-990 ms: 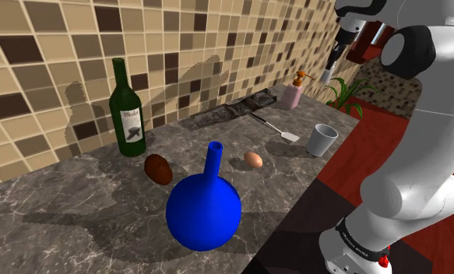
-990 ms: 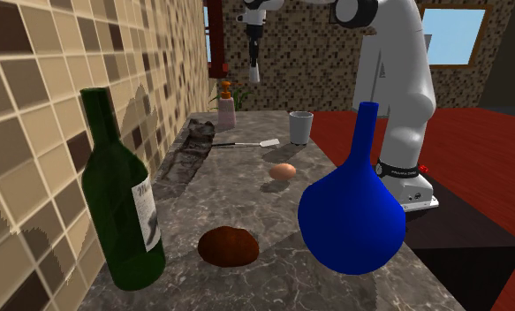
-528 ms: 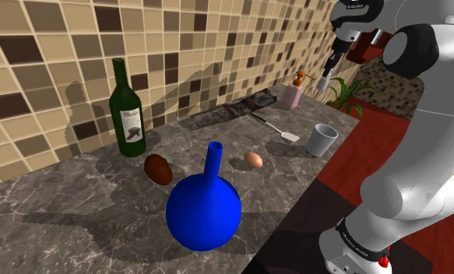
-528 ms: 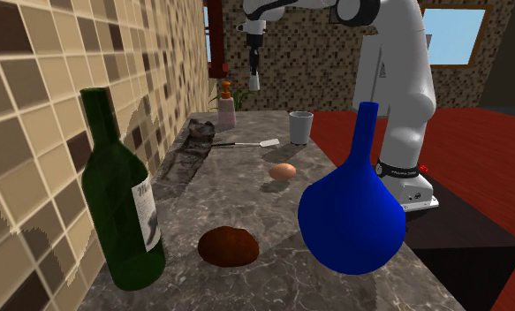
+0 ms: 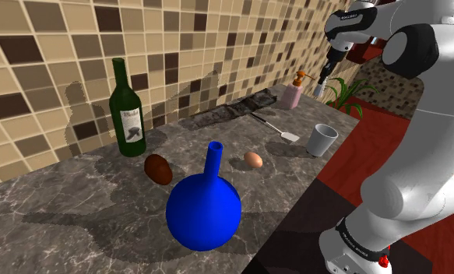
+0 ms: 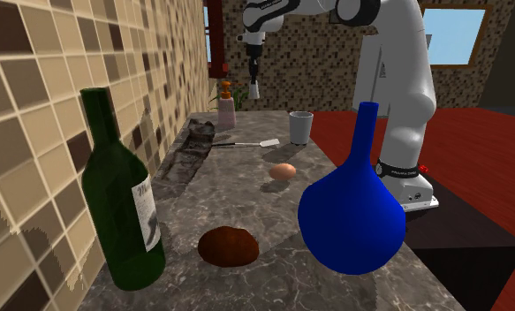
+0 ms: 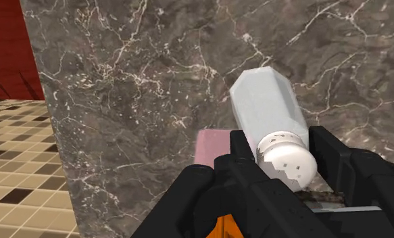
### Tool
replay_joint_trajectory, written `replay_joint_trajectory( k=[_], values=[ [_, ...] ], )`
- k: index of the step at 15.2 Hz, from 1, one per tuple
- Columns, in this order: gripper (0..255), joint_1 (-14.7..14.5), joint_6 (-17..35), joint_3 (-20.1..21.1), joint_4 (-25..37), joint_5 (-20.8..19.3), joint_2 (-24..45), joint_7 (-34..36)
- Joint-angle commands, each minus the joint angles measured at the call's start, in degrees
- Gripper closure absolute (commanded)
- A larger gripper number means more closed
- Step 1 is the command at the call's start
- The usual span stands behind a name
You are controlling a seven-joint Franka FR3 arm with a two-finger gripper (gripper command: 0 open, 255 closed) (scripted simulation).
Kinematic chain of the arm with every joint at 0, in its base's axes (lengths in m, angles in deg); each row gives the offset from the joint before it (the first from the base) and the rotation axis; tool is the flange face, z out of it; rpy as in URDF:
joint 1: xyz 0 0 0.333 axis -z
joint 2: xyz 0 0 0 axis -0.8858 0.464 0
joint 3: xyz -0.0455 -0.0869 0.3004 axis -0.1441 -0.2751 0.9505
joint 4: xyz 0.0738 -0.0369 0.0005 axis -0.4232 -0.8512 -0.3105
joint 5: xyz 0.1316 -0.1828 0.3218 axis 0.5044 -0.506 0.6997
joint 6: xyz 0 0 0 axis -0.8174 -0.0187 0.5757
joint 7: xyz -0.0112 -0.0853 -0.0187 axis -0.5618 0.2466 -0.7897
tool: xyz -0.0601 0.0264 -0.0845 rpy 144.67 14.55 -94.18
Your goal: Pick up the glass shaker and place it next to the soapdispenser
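A pale glass shaker (image 7: pixel 269 111) with a white perforated cap is clasped between the black fingers of my gripper (image 7: pixel 284 150), which is shut on it. The gripper (image 5: pixel 323 80) hangs high above the far end of the marble counter (image 5: pixel 85 202), with the shaker (image 5: pixel 319 90) pointing down from it. The pink soap dispenser (image 5: pixel 292 95) with its orange pump stands on the counter against the tiled wall, just below and to the shoulder view's left of the shaker. From the second exterior view the shaker (image 6: pixel 253 89) hovers above and slightly right of the dispenser (image 6: pixel 226 109). A pink edge of the dispenser (image 7: pixel 212 145) shows beside one finger.
On the counter stand a green wine bottle (image 5: pixel 127 110), a blue round vase (image 5: pixel 204 209), a brown lump (image 5: pixel 158 169), an egg (image 5: pixel 253 159), a spatula (image 5: pixel 278 128) and a white cup (image 5: pixel 322 140). A dark crumpled thing lies by the wall. A plant (image 5: pixel 346 93) grows beyond the counter's end.
The gripper with the shaker has come down and moved toward the soap dispenser, to the shoulder view's left. Nothing on the counter has moved.
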Motion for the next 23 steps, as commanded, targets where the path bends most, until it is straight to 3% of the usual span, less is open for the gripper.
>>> replay_joint_trajectory(
  k=[1,23],
  values=[
    [255,-0.1,1.9,0.0,-2.0,0.0,-0.2,-0.1],
    [255,0.0,17.0,0.9,-13.1,1.7,4.1,-0.9]
  ],
)
